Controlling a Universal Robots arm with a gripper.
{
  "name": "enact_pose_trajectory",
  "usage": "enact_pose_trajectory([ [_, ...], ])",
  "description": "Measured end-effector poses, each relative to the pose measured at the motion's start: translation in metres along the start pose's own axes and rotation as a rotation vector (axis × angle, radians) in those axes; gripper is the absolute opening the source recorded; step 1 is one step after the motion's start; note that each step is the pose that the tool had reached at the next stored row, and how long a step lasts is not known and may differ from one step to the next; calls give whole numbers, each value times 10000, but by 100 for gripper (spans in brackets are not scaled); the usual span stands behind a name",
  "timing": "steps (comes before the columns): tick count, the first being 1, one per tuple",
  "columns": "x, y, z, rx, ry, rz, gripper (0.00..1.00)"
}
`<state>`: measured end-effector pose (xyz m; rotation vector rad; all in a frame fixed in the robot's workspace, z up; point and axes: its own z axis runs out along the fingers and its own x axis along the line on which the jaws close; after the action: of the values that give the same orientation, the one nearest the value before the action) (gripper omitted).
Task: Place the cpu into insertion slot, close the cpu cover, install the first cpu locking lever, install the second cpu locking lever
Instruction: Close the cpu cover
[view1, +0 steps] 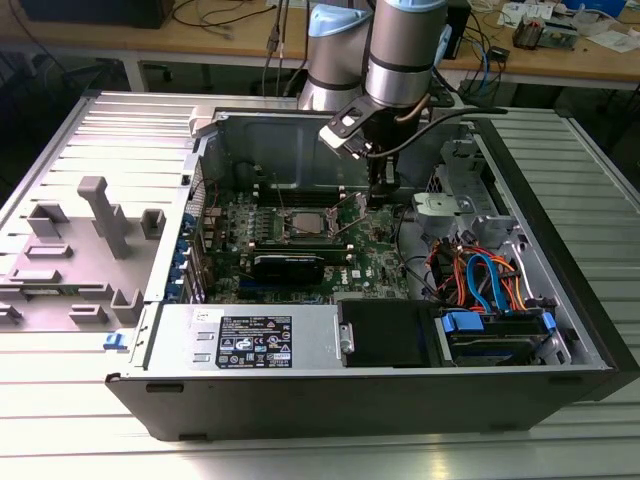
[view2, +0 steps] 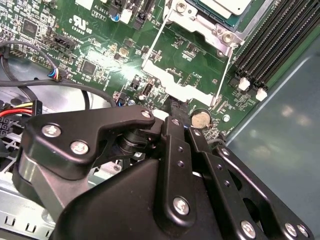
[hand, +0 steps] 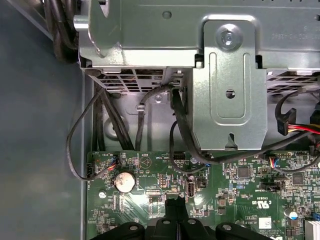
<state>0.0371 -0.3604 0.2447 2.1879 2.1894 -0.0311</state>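
The cpu (view2: 225, 5) shows a silver-grey top and lies in the insertion slot (view2: 200, 22); in the exterior view it sits mid-board (view1: 305, 222). The cpu cover (view2: 182, 89) is swung open away from the slot, and the green board shows through its window. Thin metal bars (view2: 154, 45) run along both of its sides. My gripper (view2: 176, 107) is shut with nothing between its fingers. Its tip is right at the cover's free edge; I cannot tell whether it touches. From outside, the gripper (view1: 380, 195) hangs just to the exterior view's right of the slot. The tip (hand: 175, 202) hovers low over the board.
Black memory slots (view2: 270, 40) flank the socket. A coin battery (view2: 201, 118) lies by the gripper tip. A metal drive cage (hand: 230, 100) and loose cables (view1: 480, 275) crowd the exterior view's right. The power supply (view1: 250, 340) lines the front. Grey fixtures (view1: 100, 215) stand outside the case.
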Motion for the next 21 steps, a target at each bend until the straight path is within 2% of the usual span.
enact_pose_trajectory([
  [9, -1, 0, 7, -1, 5, -1, 11],
  [14, -39, -6, 11, -1, 3, -25, 11],
  [18, -55, -70, 11, 0, 3, -33, 11],
  [21, -61, -165, 10, -1, 16, -33, 11],
])
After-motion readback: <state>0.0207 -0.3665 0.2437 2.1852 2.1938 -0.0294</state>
